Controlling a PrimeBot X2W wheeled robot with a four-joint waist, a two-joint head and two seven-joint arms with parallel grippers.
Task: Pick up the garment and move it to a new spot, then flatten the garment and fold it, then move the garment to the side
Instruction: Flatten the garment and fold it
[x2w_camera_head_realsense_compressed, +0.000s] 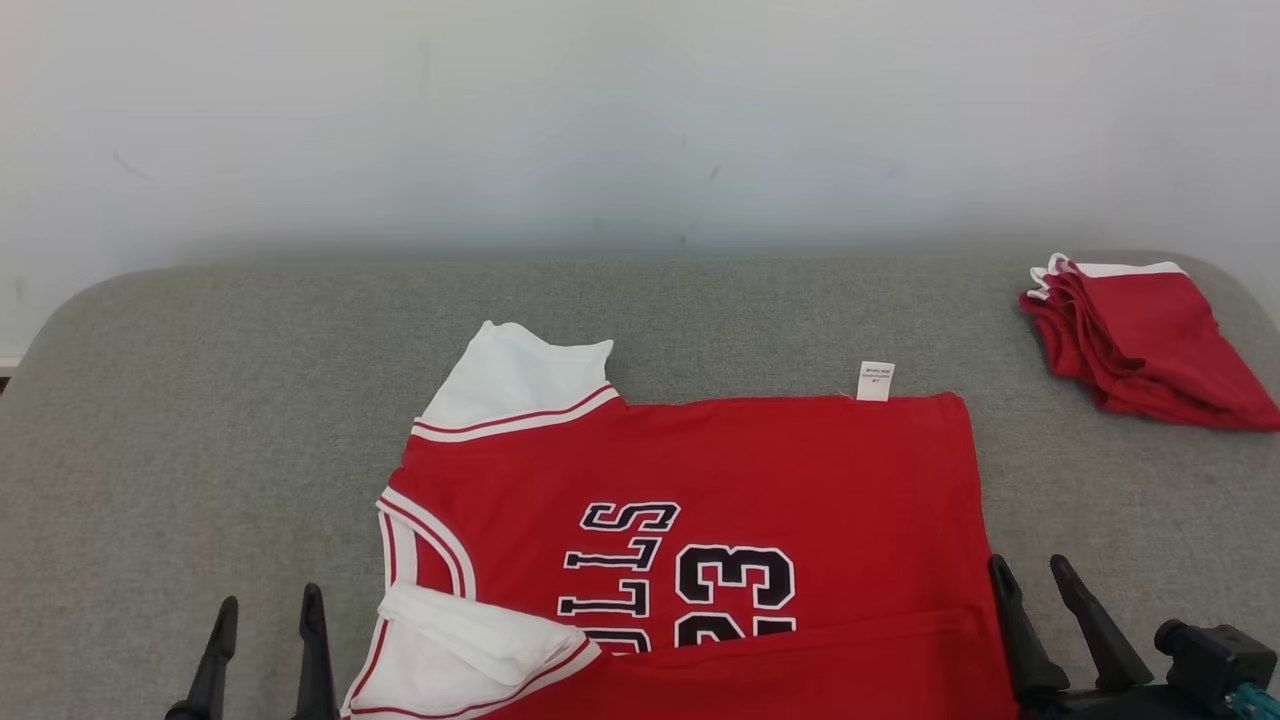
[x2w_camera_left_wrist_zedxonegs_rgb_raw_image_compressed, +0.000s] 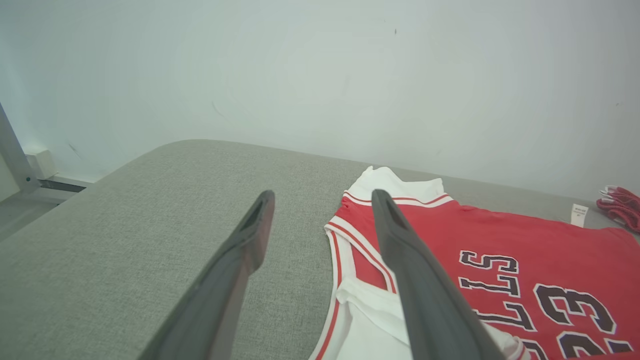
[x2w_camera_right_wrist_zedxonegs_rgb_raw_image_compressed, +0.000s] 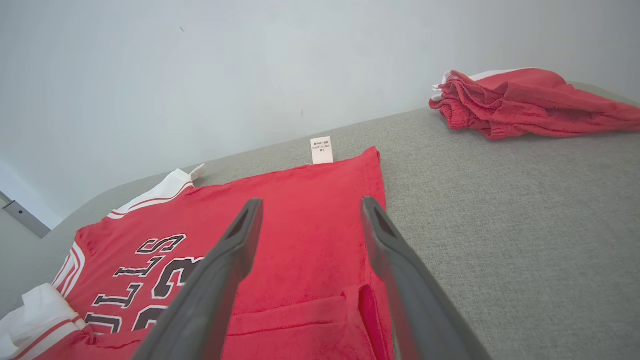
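The garment (x2w_camera_head_realsense_compressed: 700, 470) is a red jersey with white sleeves and black-and-white lettering, spread on the grey cushion with its near edge folded up over itself. A white label (x2w_camera_head_realsense_compressed: 875, 381) sticks out at its far edge. My left gripper (x2w_camera_head_realsense_compressed: 268, 610) stands open at the lower left, just left of the jersey's near sleeve, holding nothing. In the left wrist view the jersey (x2w_camera_left_wrist_zedxonegs_rgb_raw_image_compressed: 500, 250) lies to the right of the left gripper (x2w_camera_left_wrist_zedxonegs_rgb_raw_image_compressed: 322, 200). My right gripper (x2w_camera_head_realsense_compressed: 1032, 578) is open at the jersey's right hem. In the right wrist view the right gripper (x2w_camera_right_wrist_zedxonegs_rgb_raw_image_compressed: 310, 207) hangs above the jersey (x2w_camera_right_wrist_zedxonegs_rgb_raw_image_compressed: 300, 210), empty.
A second red garment (x2w_camera_head_realsense_compressed: 1140, 340) lies bunched at the far right of the cushion, seen in the right wrist view as the red pile (x2w_camera_right_wrist_zedxonegs_rgb_raw_image_compressed: 525, 100). The grey cushion (x2w_camera_head_realsense_compressed: 200, 400) has bare room to the left and behind the jersey. A white wall stands behind.
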